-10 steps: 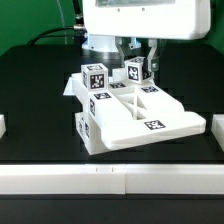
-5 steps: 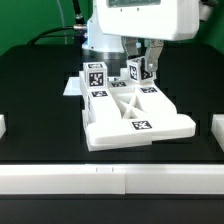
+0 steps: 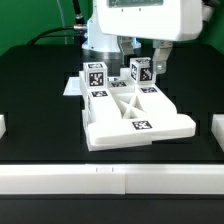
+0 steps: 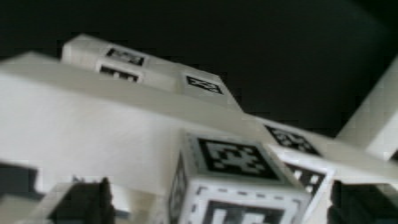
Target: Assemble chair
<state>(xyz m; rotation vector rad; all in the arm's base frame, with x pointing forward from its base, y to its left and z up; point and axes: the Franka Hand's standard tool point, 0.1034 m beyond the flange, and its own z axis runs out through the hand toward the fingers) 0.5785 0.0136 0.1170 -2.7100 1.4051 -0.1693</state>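
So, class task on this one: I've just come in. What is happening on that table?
A robot arm is putting a white chair together. Its gripper hangs over the far side of the chair assembly, right by a small tagged cube that stands on top; the fingers are letting go of the cube. A second cube stands beside it, towards the exterior view's left. The assembly rests on the black table.

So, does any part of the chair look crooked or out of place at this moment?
No. The small cube at the gripper sits straight, and so does the other cube on the chair. The gripper is letting go of the first one.
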